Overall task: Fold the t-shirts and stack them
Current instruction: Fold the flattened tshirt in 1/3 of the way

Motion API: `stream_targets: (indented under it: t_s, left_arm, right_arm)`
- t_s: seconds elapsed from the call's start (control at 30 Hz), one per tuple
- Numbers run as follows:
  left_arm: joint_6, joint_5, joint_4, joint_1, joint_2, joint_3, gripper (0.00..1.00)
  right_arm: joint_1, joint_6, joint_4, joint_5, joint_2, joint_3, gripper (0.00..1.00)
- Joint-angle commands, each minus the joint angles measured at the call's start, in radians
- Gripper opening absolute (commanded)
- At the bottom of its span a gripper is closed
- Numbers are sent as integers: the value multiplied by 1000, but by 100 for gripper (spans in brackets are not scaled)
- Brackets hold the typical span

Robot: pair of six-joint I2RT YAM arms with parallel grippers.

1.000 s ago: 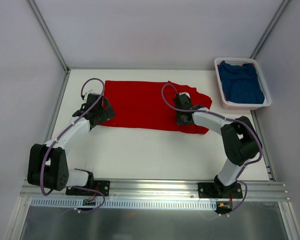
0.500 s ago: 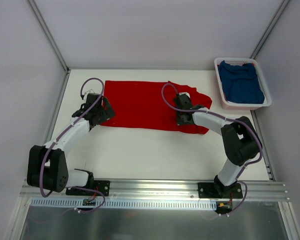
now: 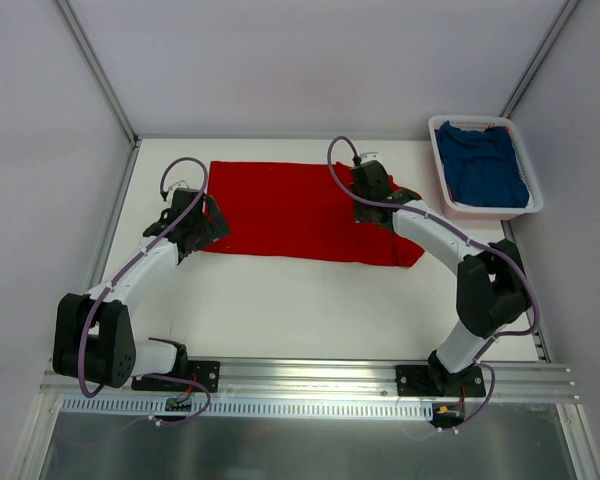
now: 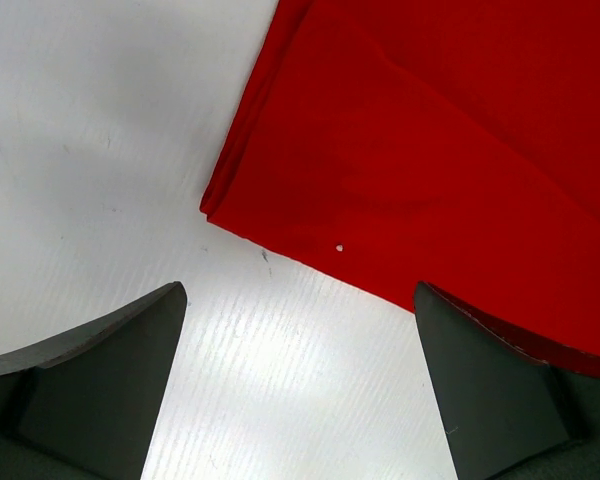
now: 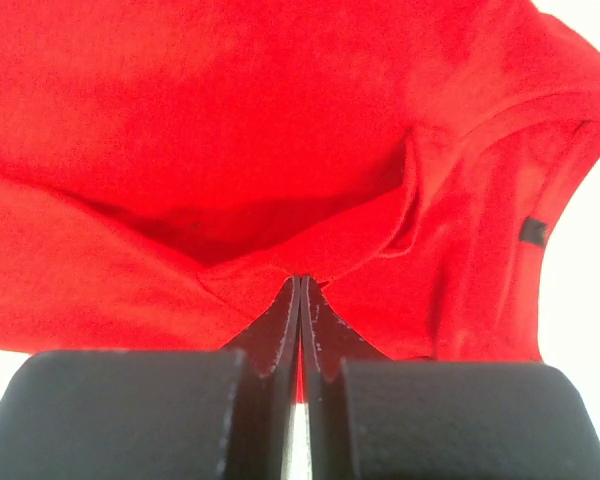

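The red t-shirt [image 3: 280, 210] lies spread across the far half of the table, its collar end to the right. My right gripper [image 3: 369, 182] is over that end, shut and empty above the red cloth [image 5: 230, 120], which lies on the table. My left gripper [image 3: 206, 224] hangs open over the shirt's near-left corner [image 4: 220, 205], one finger above bare table and the other at the hem, with nothing between them. The blue t-shirt [image 3: 485, 170] lies crumpled in the white basket.
The white slatted basket [image 3: 439, 165] stands at the far right corner, close to the red shirt's collar end. Metal frame posts and grey walls bound the table on the left, the right and the far side. Both arm bases sit on the rail at the near edge.
My right gripper finished shutting over the red cloth and moved toward the far side, rising clear of the cloth. The left arm has stayed where it was, open.
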Motion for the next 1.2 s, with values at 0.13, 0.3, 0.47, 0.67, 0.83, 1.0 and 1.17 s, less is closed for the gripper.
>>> stream_targets:
  t_s: [0.13, 0.3, 0.47, 0.67, 0.83, 1.0, 1.17]
  left_arm:
    - [-1, -1, 4, -8, -36, -7, 99]
    - [3, 0, 4, -8, -31, -4, 99]
    - [3, 8, 4, -8, -31, 1, 99]
    - [2, 17, 4, -8, -36, 4, 99]
    - [-9, 35, 4, -10, -49, -4, 99]
    - [-24, 55, 4, -14, -43, -7, 99]
    - [-37, 60, 4, -28, -20, 1, 99]
  right_arm:
    - [-50, -34, -1, -5, 64, 77, 0]
    - [-69, -33, 6, -31, 148, 116, 0]
    - [-84, -31, -1, -42, 205, 157, 30]
    - [-95, -33, -32, -31, 204, 174, 36]
    - [-95, -27, -66, 0, 138, 159, 37]
    - [-93, 10, -113, -19, 66, 137, 37]
    - [-46, 70, -113, -4, -60, 2, 37]
